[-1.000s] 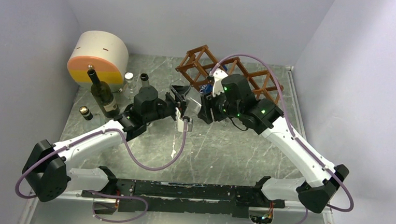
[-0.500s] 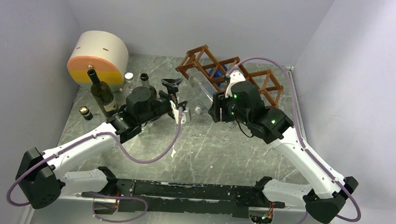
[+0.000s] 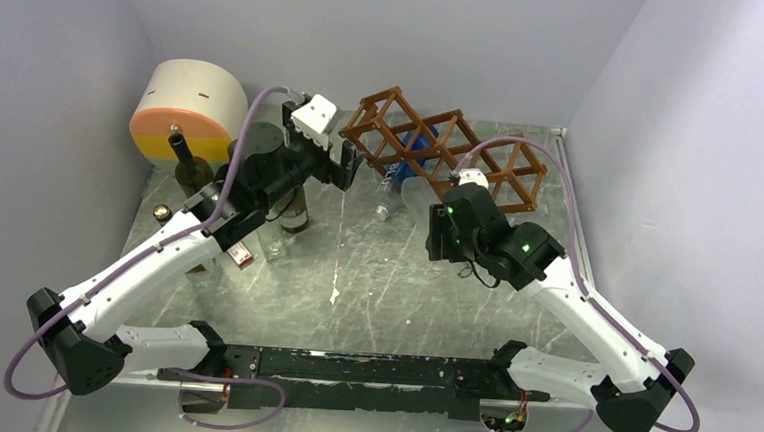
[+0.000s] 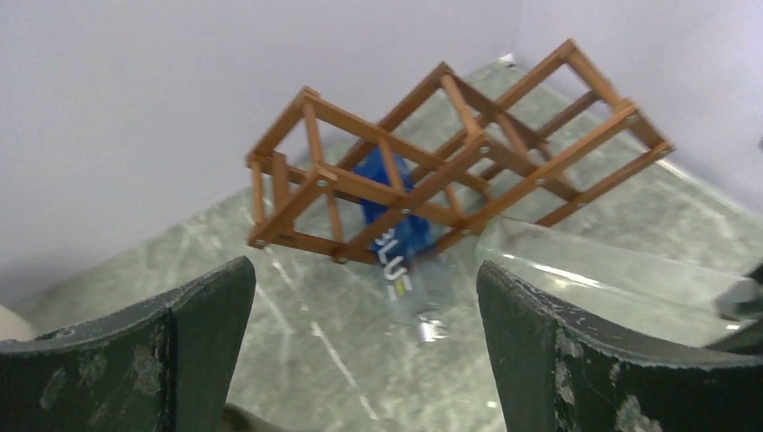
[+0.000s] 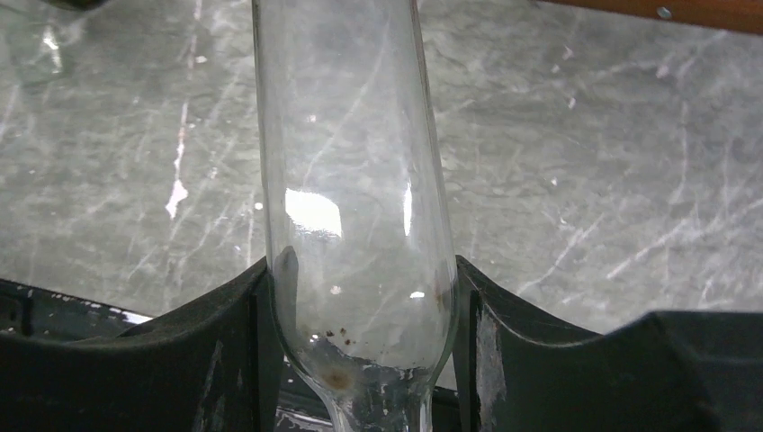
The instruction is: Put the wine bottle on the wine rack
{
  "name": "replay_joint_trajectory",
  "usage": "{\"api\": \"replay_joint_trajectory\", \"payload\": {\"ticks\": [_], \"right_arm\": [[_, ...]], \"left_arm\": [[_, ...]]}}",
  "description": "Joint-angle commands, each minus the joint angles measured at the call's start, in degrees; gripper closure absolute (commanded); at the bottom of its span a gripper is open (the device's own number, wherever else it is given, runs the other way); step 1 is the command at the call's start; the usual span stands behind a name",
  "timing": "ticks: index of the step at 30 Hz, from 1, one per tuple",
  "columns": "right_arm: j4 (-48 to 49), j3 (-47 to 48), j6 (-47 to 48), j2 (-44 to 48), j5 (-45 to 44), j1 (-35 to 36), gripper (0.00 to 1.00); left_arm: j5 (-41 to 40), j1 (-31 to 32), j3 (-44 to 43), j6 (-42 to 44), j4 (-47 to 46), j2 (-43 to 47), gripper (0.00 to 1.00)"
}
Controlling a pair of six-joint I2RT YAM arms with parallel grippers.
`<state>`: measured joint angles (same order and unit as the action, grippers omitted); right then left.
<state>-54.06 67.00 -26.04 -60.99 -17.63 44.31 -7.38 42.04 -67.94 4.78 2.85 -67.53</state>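
Note:
The reddish-brown wine rack (image 3: 452,145) stands at the back middle, also in the left wrist view (image 4: 468,144). A blue-labelled clear bottle (image 3: 401,167) lies in one of its cells, neck toward the front (image 4: 396,247). My right gripper (image 3: 435,207) is shut on a clear glass wine bottle (image 5: 351,180) near its shoulder and holds it just in front of the rack (image 3: 416,190). It shows at the right of the left wrist view (image 4: 621,279). My left gripper (image 3: 343,162) is open and empty (image 4: 364,346), raised near the rack's left end.
A round beige and orange container (image 3: 189,109) stands at the back left. A dark bottle (image 3: 193,164), further bottles (image 3: 293,211) and a small gold-capped bottle (image 3: 163,213) stand under and beside my left arm. Grey walls close the sides and back.
My left gripper has come away from the clear bottle and swung up and back toward the rack's left end. My right gripper has carried the clear bottle slightly right and nearer.

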Motion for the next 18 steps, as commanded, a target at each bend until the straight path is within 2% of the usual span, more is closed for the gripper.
{"api": "replay_joint_trajectory", "payload": {"ticks": [1, 9, 14, 18], "right_arm": [[-1.8, -1.4, -5.1, 2.4, -5.7, -0.1, 1.00], [-4.1, -4.7, -11.0, -1.2, -14.2, -0.8, 1.00], [-0.5, -6.5, -11.8, -2.7, -15.8, -2.5, 1.00], [2.7, -7.6, -11.4, -4.8, -15.7, -4.7, 1.00]], "left_arm": [[7.2, 0.0, -4.0, -14.2, 13.5, -1.9, 0.04], [12.5, 0.1, -1.5, -18.0, 16.3, 2.3, 0.04], [17.4, 0.0, 3.1, -17.9, 13.7, 6.5, 0.04], [18.3, 0.0, 3.7, -17.1, 14.3, 7.8, 0.04]]}}
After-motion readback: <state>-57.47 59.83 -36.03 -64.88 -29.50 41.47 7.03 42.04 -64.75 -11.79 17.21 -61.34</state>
